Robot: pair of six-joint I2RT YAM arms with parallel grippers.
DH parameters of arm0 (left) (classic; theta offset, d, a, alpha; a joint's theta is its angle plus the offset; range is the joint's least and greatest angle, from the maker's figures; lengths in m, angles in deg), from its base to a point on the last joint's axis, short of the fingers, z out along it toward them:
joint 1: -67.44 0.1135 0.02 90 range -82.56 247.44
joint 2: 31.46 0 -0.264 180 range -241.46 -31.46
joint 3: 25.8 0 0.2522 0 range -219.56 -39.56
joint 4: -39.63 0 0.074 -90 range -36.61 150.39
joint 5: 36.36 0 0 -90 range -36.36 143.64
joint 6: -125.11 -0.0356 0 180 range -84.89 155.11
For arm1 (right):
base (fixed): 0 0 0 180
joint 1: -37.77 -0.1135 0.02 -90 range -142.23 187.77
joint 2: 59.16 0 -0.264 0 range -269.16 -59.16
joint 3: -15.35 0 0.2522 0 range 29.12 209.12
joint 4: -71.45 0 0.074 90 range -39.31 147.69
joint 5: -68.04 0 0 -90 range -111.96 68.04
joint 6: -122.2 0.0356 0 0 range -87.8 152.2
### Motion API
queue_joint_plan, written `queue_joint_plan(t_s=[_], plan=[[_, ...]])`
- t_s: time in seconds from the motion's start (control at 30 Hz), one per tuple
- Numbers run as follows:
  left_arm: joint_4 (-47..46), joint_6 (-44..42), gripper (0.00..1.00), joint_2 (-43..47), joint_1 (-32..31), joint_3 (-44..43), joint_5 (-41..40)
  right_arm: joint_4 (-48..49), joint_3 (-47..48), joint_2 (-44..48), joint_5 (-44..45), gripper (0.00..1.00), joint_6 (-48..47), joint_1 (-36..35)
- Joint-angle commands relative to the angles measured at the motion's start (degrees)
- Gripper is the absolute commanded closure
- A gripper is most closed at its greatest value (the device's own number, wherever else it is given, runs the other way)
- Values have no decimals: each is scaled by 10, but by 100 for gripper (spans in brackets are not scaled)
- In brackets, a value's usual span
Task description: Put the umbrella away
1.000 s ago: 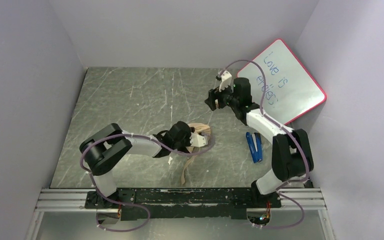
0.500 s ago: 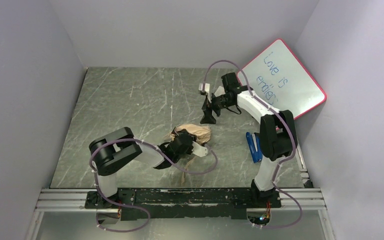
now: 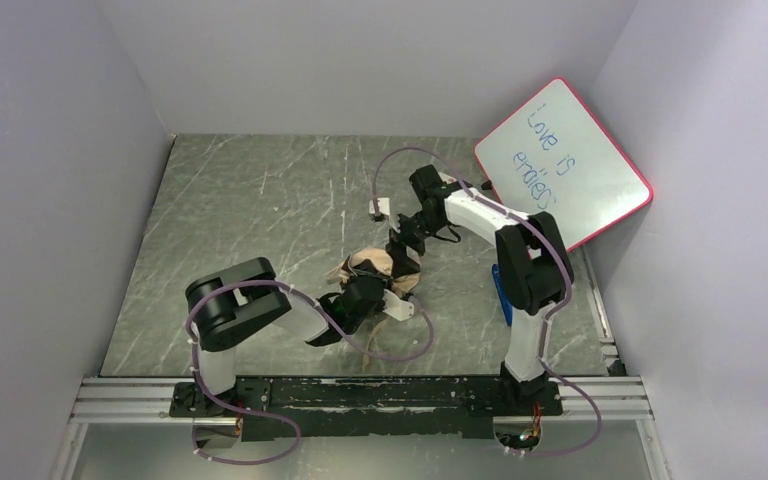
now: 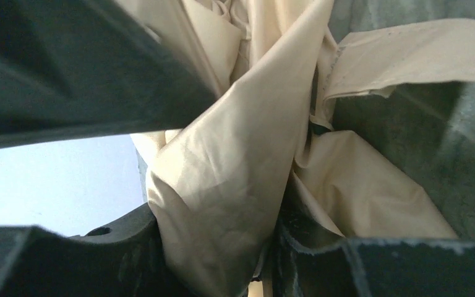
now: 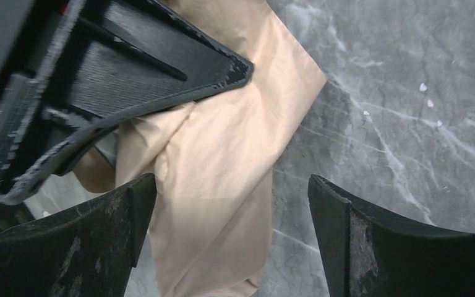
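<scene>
The tan umbrella [image 3: 368,263] lies crumpled, fabric bunched.

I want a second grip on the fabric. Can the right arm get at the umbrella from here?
Probably yes. The right end effector hangs open just over the umbrella, with nothing between them. The left end effector, shut on the fabric, crowds one side.

Lab test booth: blank walls [image 3: 360,70] enclose a marbled tabletop [image 3: 260,200].
</scene>
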Motion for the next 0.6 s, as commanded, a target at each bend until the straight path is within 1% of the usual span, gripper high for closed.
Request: queue_joint_plan(t_s=[0.0, 0.17, 0.23, 0.3, 0.33, 0.4, 0.43, 0.57], plan=[[73, -25, 95, -27, -5, 32, -23, 1, 3, -19, 74, 4, 0, -11], [53, -24, 95, -23, -7, 34, -26, 10, -18, -31, 119, 6, 1, -17], [45, -23, 95, -17, -8, 35, -28, 28, -31, -31, 132, 13, 7, -18], [31, -22, 88, -9, -9, 38, -31, 37, -38, -33, 136, 22, 11, -18], [25, -21, 83, -5, -9, 40, -32, 41, -40, -35, 144, 30, 14, -18], [15, -17, 68, 9, -9, 43, -33, 63, -46, -38, 163, 44, 28, -18], [8, -15, 61, 18, -9, 45, -34, 72, -50, -38, 173, 50, 34, -18], [11, -6, 44, 63, -11, 49, -38, 89, -63, -38, 185, 67, 37, -18]])
